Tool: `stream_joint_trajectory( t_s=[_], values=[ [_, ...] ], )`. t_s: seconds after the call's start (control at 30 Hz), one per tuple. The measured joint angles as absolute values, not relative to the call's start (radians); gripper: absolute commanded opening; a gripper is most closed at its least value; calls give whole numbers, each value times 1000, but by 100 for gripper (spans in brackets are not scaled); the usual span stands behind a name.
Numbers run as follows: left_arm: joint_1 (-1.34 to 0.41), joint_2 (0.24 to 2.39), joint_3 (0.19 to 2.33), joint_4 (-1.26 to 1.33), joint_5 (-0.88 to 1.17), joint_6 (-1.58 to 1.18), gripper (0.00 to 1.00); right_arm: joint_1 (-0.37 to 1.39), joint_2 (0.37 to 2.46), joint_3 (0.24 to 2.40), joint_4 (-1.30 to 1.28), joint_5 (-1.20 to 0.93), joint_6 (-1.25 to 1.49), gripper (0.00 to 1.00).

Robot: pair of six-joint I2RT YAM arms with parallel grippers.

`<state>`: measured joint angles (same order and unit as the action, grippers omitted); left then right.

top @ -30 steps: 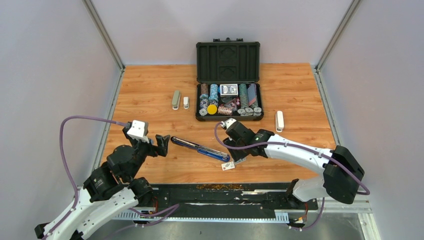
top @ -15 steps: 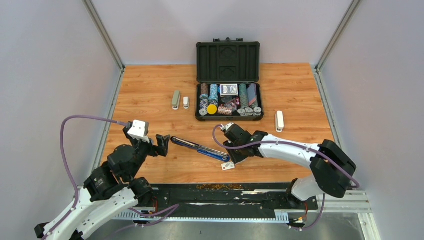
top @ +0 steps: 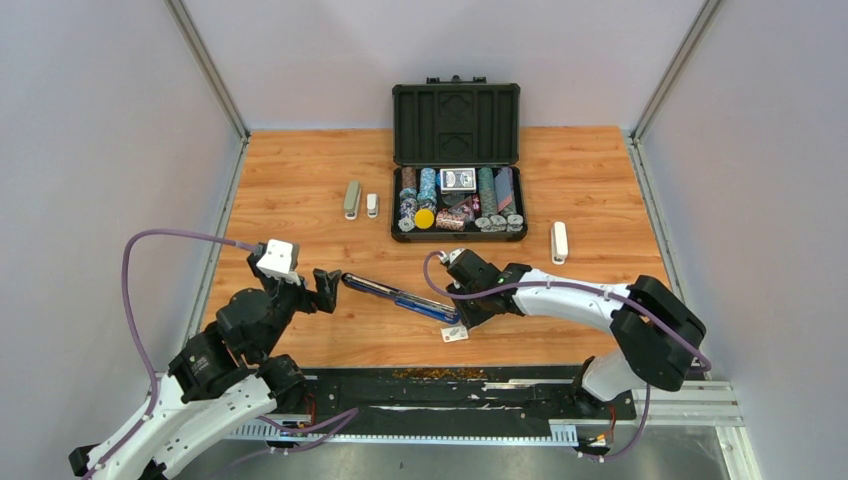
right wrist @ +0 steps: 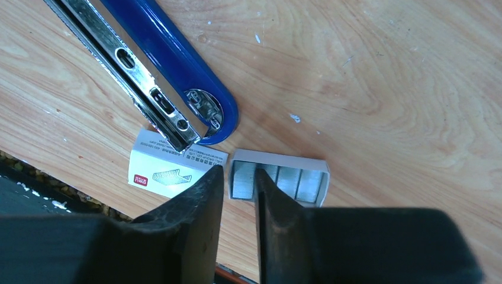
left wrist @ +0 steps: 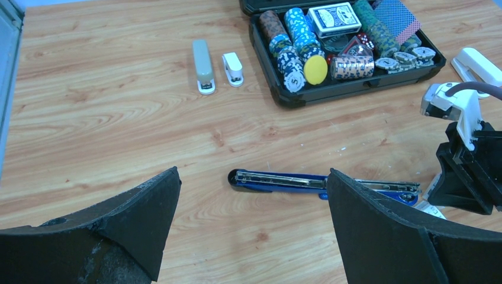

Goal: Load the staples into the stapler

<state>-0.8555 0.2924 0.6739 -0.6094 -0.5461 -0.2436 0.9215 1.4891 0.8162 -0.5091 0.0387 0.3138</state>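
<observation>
Only my right wrist view shows the staples [right wrist: 278, 180] just beside the blue stapler [right wrist: 171, 71]; my right gripper [right wrist: 240, 177] straddles one strip, jaws narrow (pinching? I can't tell). My left gripper [left wrist: 253, 173] gapes, empty. The white box [right wrist: 169, 171] has illegible print.

Your two arms, the left arm [top: 200, 410] and the right arm [top: 580, 296], stand on the black base rail [top: 450, 386]: white shells, black joints. Above that rail a purple cable [top: 124, 290] loops off each, and a white camera box [top: 277, 258] caps each wrist. On the left gripper [left wrist: 251, 176] the fingers [left wrist: 379, 234] are matte black wedges.
</observation>
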Motion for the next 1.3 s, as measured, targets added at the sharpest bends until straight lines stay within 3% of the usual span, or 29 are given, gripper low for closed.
stream_joint_trajectory(
  t_s=[0.37, 0.77, 1.3],
  values=[
    [-855, 296, 674, -609, -544, -243, 100, 922, 1493, 821, -527, 46, 316, 9],
    [-854, 297, 674, -609, -535, -243, 100, 956, 1493, 940, -706, 187, 310, 15],
    [-850, 304, 674, -609, -532, -240, 100, 962, 1518, 936, -690, 181, 310, 19]
  ],
)
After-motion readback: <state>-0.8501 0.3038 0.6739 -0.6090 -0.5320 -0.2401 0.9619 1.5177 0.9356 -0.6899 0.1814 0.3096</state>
